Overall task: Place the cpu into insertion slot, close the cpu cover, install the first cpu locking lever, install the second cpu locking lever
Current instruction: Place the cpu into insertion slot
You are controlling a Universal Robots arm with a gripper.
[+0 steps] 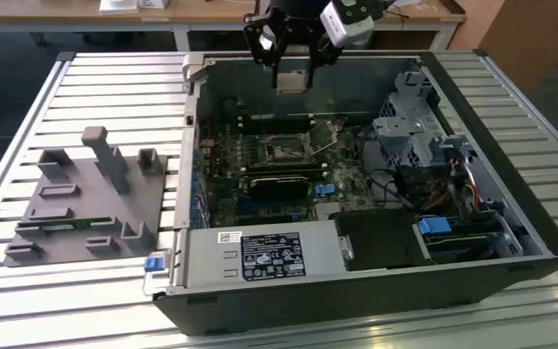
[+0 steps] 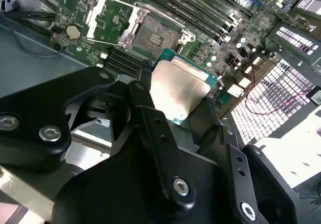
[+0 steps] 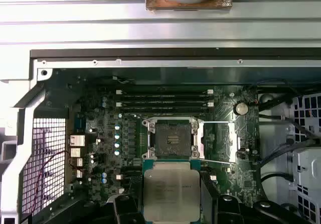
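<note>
My gripper (image 1: 292, 81) is shut on the cpu (image 1: 293, 80), a flat square chip with a silver face, and holds it high over the far side of the open computer case. In both wrist views the cpu (image 3: 171, 191) (image 2: 180, 91) sits between the black fingers (image 3: 125, 210), apart from the board. The insertion slot (image 3: 171, 137) (image 2: 158, 33) (image 1: 284, 150) lies bare, with a dark centre and a silver metal rim. The cpu cover (image 3: 218, 141) (image 2: 108, 17), a silver frame, is swung open and lies beside the slot.
Black memory modules (image 3: 163, 99) run in rows beside the slot. A power supply (image 1: 259, 256) fills the case's near corner, and drive bays and cables (image 1: 424, 145) take up the exterior view's right. A grey parts fixture (image 1: 85, 196) stands on the slatted table at the exterior view's left.
</note>
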